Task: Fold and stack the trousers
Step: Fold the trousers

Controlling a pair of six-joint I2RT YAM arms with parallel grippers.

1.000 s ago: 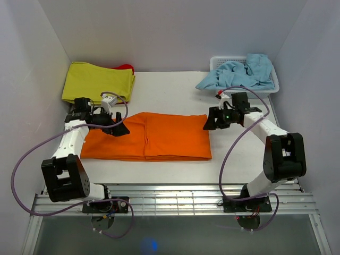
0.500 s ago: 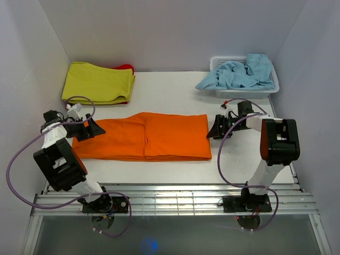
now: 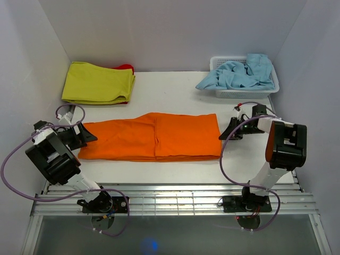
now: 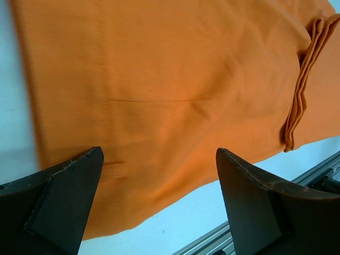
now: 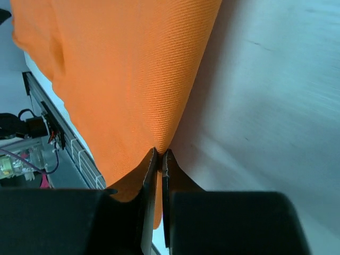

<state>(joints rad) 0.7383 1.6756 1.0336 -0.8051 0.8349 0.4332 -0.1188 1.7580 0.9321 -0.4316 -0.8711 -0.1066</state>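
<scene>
The orange trousers [image 3: 154,137] lie flat across the middle of the table, folded lengthwise, with a thick fold seam [image 4: 297,101] near the middle. My right gripper [image 3: 229,132] is at their right edge. In the right wrist view the right gripper [image 5: 160,152] is shut on the edge of the trousers [image 5: 117,69], with fabric pinched between the fingers. My left gripper [image 3: 85,135] is low at the left end. It stands wide open in the left wrist view [image 4: 159,154], over the near edge of the trousers [image 4: 159,79], holding nothing.
A folded yellow-green cloth [image 3: 98,82] lies at the back left with a bit of red [image 3: 126,67] behind it. A white basket [image 3: 244,94] at the back right holds a light blue garment [image 3: 239,74]. A metal rail [image 3: 170,199] runs along the near table edge.
The right gripper has shut on the trousers' right edge and drawn it rightwards. The left arm has swung out to the left end and stayed open. The trousers now lie further right.
</scene>
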